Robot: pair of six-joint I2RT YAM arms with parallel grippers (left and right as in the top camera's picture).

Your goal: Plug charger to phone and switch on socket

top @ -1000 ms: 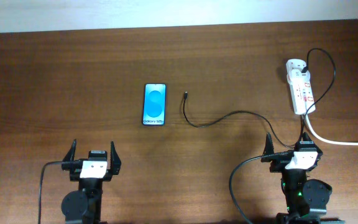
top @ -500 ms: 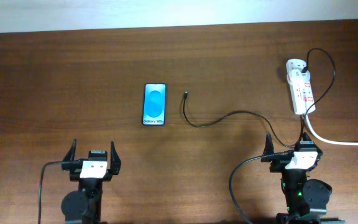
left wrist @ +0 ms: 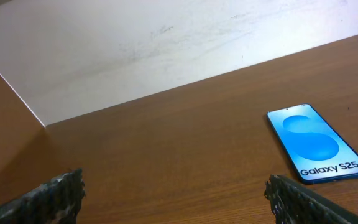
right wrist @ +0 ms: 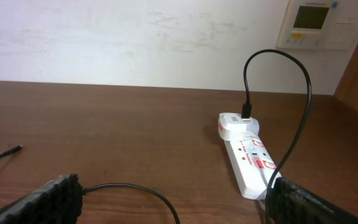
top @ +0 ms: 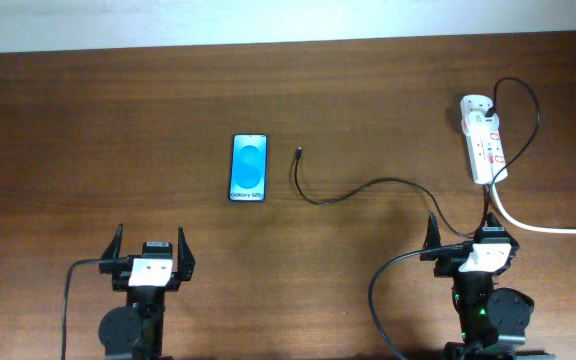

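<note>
No change is noted; the task is not begun. Both jaws are held wide open, empty, nearside of the phone (top: 249,168). The charger tip (top: 299,153) lies unplugged just right of it, the socket (top: 484,140) farther right.

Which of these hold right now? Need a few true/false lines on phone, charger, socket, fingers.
1. The charger tip is plugged into the phone. False: it lies on the table right of the phone, apart from it.
2. The phone lies screen up. True.
3. The socket sits on the right arm's side. True.
4. The left gripper holds the phone. False: its fingers are open and empty, well short of the phone.
5. The right gripper has its fingers open. True.
</note>
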